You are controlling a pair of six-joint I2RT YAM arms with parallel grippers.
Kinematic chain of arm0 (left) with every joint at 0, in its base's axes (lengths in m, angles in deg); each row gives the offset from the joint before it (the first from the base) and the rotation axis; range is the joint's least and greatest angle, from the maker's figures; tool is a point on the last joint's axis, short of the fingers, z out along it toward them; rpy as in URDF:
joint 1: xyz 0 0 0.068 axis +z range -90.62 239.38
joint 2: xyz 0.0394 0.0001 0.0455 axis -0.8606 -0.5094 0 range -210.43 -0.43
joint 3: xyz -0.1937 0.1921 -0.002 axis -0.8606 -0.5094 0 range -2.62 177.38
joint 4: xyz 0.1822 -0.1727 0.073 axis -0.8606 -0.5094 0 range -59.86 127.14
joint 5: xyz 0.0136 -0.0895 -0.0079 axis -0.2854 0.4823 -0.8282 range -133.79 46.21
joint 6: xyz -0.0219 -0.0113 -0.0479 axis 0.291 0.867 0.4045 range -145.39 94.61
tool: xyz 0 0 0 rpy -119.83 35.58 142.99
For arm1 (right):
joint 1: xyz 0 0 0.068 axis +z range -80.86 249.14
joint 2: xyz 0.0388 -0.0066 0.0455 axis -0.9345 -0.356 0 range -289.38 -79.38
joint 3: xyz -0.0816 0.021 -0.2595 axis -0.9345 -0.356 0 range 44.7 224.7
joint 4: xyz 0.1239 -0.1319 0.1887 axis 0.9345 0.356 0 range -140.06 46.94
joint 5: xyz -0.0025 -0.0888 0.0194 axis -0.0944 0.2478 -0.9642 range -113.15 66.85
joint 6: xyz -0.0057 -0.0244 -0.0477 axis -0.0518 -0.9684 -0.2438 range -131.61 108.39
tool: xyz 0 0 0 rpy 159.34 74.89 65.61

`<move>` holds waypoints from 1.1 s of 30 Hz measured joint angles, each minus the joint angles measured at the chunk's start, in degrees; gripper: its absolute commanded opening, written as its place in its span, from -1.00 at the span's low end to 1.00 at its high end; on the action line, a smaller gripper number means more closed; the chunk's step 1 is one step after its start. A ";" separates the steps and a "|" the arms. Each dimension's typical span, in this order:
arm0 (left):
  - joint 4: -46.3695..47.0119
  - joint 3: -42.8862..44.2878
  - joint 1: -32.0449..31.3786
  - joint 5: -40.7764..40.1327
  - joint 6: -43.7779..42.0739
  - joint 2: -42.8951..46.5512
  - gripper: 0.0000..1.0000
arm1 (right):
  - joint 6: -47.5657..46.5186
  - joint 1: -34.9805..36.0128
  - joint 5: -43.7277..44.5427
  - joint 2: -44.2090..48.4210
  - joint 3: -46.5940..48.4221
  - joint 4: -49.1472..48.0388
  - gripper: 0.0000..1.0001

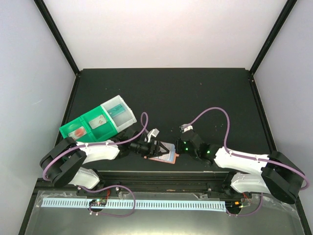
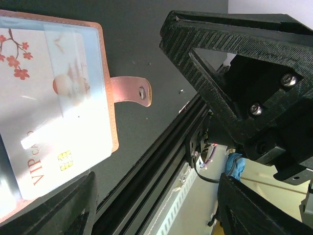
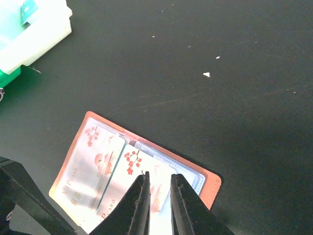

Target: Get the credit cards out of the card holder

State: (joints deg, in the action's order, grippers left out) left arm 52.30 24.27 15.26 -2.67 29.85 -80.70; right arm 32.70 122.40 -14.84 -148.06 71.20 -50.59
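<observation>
The card holder [image 1: 166, 159] lies open on the black table near its front edge, salmon leather rim [image 3: 211, 183] up and side tab [image 2: 132, 91] sticking out. Two pale credit cards with red blossom print show in it. One card [image 3: 90, 171] marked VIP [image 2: 54, 127] sits in the left half. The other card [image 3: 128, 176] lies askew across the fold. My right gripper [image 3: 159, 188] stands over this second card's top edge, jaws a narrow slit apart with the card showing between them. My left gripper [image 2: 164, 205] hangs open over the holder, nothing between its fingers.
A green-and-white compartment tray [image 1: 98, 131] sits to the left and behind the holder, its white end [image 3: 34, 29] in the right wrist view. The black rail [image 2: 161, 161] of the table's near edge runs close by the holder.
</observation>
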 measured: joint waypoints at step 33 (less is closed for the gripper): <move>-8.00 0.11 2.93 -7.65 -5.31 -2.38 0.01 | 2.10 0.00 -7.39 -8.87 -0.02 -3.93 -0.75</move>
State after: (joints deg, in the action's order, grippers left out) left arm 44.30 24.38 18.19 -10.32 24.54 -83.09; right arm 34.80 122.40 -22.22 -156.93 71.18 -54.53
